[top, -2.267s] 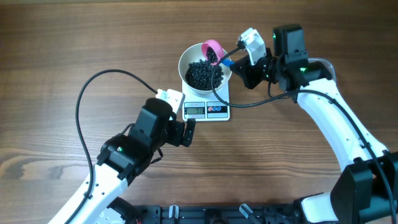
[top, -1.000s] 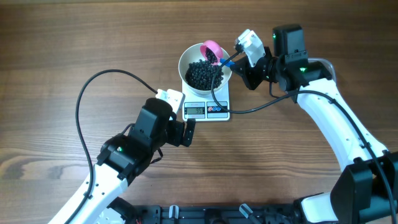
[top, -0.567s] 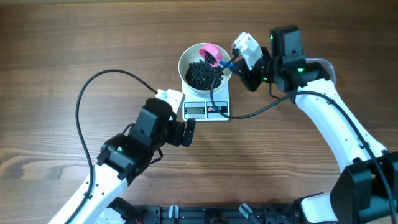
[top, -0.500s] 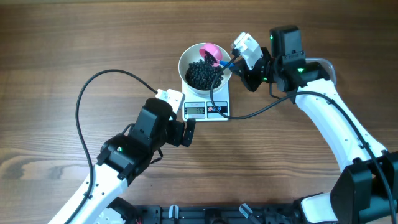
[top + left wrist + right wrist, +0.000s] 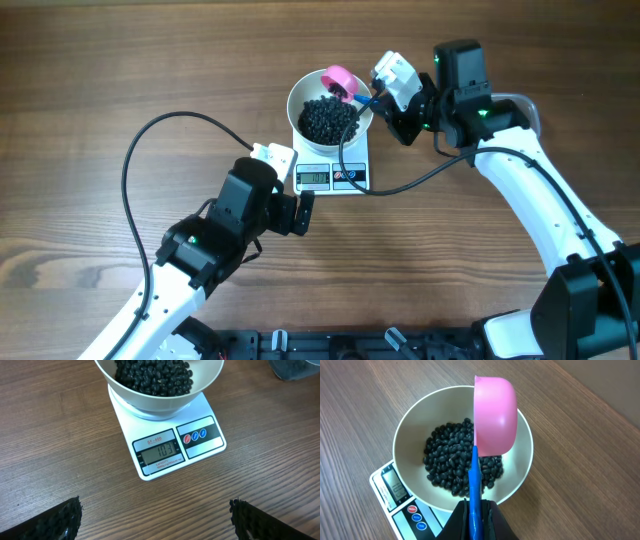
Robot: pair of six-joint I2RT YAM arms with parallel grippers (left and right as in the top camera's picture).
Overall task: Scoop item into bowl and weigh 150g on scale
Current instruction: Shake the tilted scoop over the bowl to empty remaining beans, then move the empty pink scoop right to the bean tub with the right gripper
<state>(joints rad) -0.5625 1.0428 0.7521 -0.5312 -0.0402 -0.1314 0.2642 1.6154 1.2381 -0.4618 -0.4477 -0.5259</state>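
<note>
The white bowl (image 5: 296,100) stands on the scale (image 5: 332,177) and holds a heap of black beans (image 5: 328,118). In the right wrist view, my right gripper (image 5: 475,510) is shut on the blue handle (image 5: 474,480) of a pink scoop (image 5: 494,415). The scoop is turned on its side over the beans (image 5: 450,465), near the bowl's (image 5: 402,435) far rim. My left gripper (image 5: 155,507) hangs open over bare wood in front of the scale (image 5: 200,447), whose display reads 103. It holds nothing. The bowl (image 5: 160,402) and beans (image 5: 152,375) fill the top of that view.
A black cable (image 5: 345,150) from the right arm hangs across the bowl's right side and the scale. The left arm's cable (image 5: 140,150) loops over the table to the left. A clear container's corner (image 5: 295,367) shows right of the scale.
The pink scoop has tipped further onto its side; its beans now lie in the bowl. My right gripper turned slightly. The left arm is unmoved.
</note>
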